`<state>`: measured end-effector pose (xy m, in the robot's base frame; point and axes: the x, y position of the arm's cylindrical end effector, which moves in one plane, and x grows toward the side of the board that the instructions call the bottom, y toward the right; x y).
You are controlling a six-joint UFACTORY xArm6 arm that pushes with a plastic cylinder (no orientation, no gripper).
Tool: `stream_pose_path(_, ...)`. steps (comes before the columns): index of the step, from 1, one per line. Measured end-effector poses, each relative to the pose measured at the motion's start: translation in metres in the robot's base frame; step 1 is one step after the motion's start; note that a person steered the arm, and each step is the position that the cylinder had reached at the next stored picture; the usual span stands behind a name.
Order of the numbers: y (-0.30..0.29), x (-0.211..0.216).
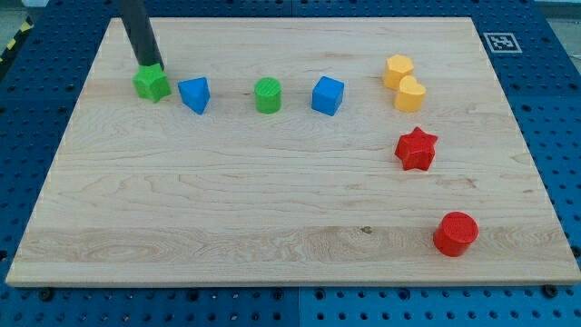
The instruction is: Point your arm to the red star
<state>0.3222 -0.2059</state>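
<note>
Nearest to us, low on the wooden board (182,236), sits the red cylinder (455,233), just below the red star (417,149) and a little to the view's right of it. The red star is the block we want, so we place everything else from it. It lies flat on the board with nothing touching it. Just above the star, toward the view's top, are two yellow blocks (404,82) pressed close together. To the view's left of the star and a bit higher up runs a row of blocks: first the blue cube (328,95), then the green cylinder (268,95), then the blue block (194,94) with slanted sides, and last the green block (152,84), which looks like a star too. Our tip (151,65) is far from the red star, up at the view's top left, touching the top edge of that green block. The rod is bare and holds nothing; it can only push. So the red star lies well off to the view's right of our tip and lower down. We think the way there should go above the row, so we do not bump those blocks.
</note>
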Motion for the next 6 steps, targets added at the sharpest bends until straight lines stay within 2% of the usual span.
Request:
stream_pose_path(1, 0.0, 0.017)
stream_pose_path(3, 0.0, 0.018)
stream_pose_path(4, 0.001, -0.018)
stream_pose_path(5, 0.041, -0.045)
stream_pose_path(6, 0.113, -0.049)
